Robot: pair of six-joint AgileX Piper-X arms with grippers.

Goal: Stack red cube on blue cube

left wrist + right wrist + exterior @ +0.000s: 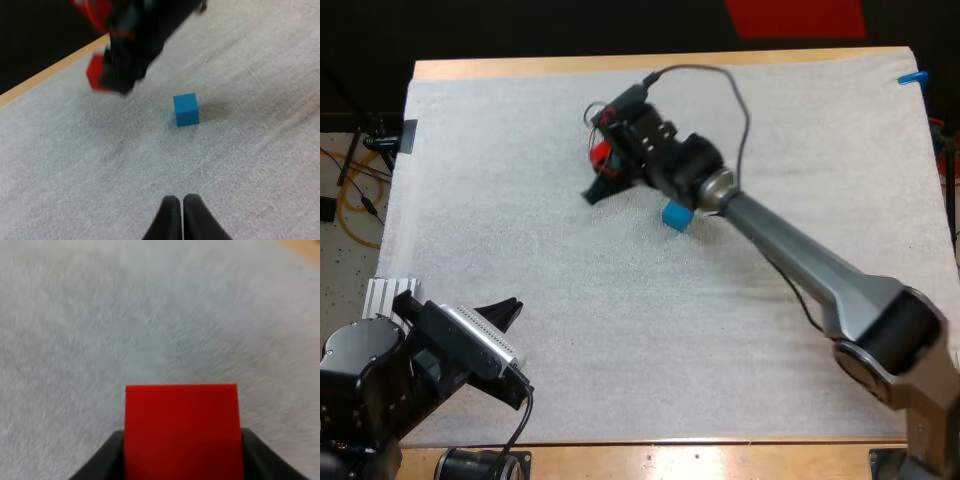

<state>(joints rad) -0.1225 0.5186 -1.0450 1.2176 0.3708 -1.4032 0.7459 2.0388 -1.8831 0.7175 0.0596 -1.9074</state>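
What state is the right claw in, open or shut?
Shut on the red cube: the right claw presses it from both sides with its black fingers.

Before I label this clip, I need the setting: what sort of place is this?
Probably a robot lab bench: a left arm and right arm work over a white mat on a wooden table, with a red cube and blue cube as test pieces.

Wooden table [620, 66]; white mat [620, 340] atop; blue cube [676, 215] on mat

Even bright light, soft shadows
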